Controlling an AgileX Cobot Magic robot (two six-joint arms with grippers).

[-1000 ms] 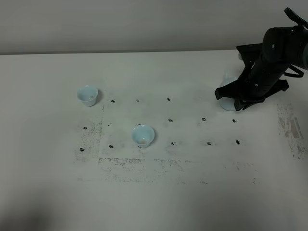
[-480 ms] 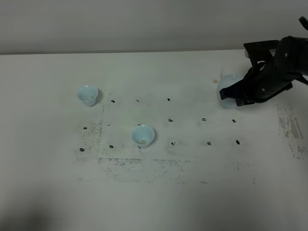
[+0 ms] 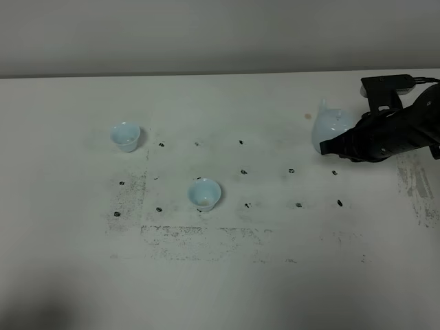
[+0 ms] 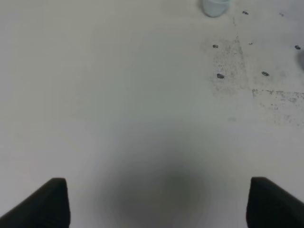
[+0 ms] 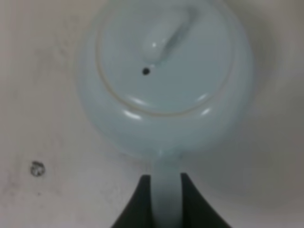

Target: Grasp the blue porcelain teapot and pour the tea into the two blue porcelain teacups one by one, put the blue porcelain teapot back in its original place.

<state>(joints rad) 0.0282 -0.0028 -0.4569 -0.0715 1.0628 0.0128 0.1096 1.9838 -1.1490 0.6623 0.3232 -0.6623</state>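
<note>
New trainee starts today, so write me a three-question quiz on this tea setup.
1. True or false: the right fingers are closed on the teapot's handle.
2. Which cup is nearer the teapot? A) the front cup B) the far-left cup
3. Fill in: the left fingers stand ___.
Key: 1 true; 2 A; 3 open.

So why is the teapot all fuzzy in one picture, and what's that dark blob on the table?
Right wrist view: the blue porcelain teapot sits very close to the lens, so it looks blurry; left wrist view: the blob is a soft shadow on the table near the open left pincer; exterior high view: even light, dim lower left corner.
</note>
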